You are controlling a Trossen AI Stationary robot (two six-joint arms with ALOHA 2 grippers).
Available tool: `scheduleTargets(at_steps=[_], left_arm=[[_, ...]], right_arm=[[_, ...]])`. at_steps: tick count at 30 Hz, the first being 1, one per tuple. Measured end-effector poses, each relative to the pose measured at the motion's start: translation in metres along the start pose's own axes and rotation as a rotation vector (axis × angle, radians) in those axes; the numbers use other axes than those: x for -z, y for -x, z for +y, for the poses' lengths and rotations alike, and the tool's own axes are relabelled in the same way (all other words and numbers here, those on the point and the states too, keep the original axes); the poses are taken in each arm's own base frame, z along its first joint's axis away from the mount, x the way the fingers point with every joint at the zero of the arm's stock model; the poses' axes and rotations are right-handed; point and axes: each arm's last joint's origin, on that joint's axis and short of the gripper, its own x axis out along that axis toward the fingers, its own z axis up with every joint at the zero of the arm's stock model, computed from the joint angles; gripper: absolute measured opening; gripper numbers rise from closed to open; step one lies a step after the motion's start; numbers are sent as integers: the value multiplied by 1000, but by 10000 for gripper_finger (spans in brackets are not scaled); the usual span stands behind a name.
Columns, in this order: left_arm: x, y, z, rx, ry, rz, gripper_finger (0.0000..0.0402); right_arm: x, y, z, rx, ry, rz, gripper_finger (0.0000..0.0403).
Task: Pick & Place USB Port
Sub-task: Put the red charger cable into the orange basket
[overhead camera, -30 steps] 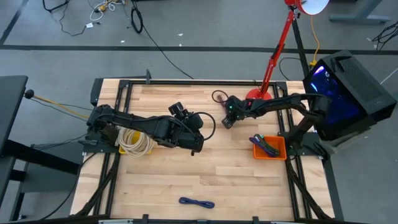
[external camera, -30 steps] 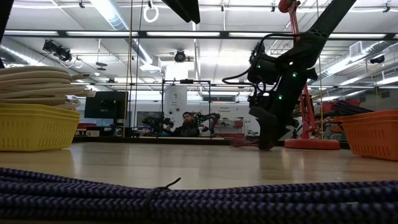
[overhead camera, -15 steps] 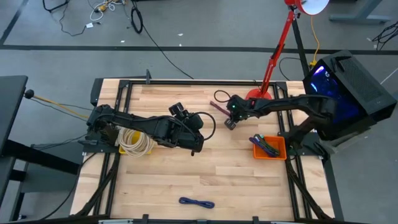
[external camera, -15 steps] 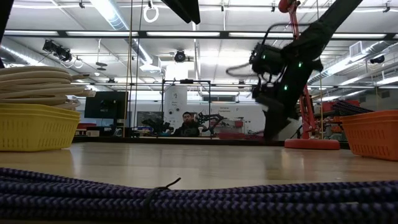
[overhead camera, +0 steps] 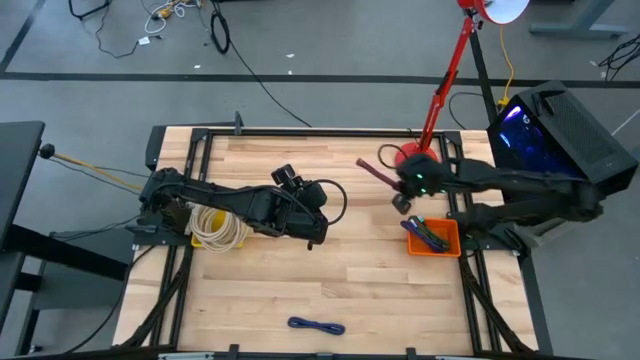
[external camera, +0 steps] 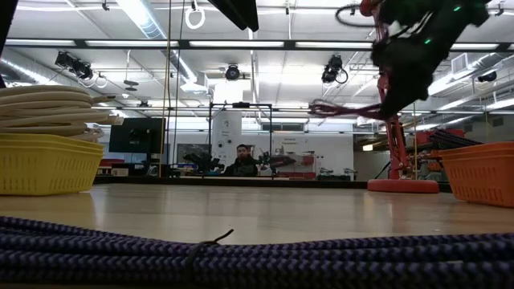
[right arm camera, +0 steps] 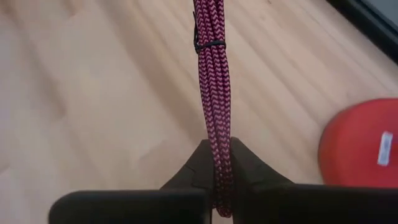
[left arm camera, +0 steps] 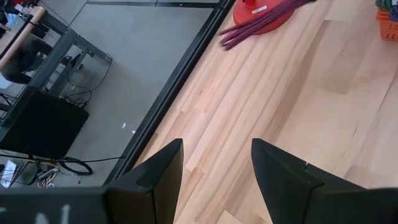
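The USB cable is a dark-red braided bundle bound with a black tie. My right gripper is shut on it at the table's far right, above the wood between the red lamp base and the orange basket. In the low view the bundle juts out level, high above the table. My left gripper stands open over the table's middle with nothing between its fingers. My right gripper pinches one end of the cable bundle between its two fingers. The rest of the bundle runs straight out ahead of the fingertips, along the fingers. It is lifted clear of the table and stays roughly level.
The orange basket holds several coiled cables. A yellow basket with a cream cable stands at the left under my left arm. A purple cable lies near the front edge. The red lamp's pole rises at the far right.
My right gripper has risen from the table top and moved toward the table's right edge, toward the orange basket. The dark-red cable, which lay on the wood near the lamp base, is now lifted clear and carried along, sticking out level.
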Motion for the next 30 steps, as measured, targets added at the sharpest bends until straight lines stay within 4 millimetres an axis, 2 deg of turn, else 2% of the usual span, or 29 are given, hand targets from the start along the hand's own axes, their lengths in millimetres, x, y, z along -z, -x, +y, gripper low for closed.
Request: scheduleTargets(at_steps=[4, 10, 18, 23, 30], left_arm=[[0, 0, 0, -2, 0, -1, 195], [0, 0, 0, -2, 0, -1, 195], [0, 0, 0, 0, 0, 1, 195], [0, 0, 0, 1, -1, 1, 195], [0, 0, 0, 1, -2, 1, 195]], right_arm=[[18, 22, 8, -34, 6, 29, 13], [43, 35, 14, -1, 24, 149, 13], [65, 48, 26, -81, 66, 257, 13], [80, 61, 25, -76, 57, 296, 12], [92, 76, 25, -137, 20, 272, 12]])
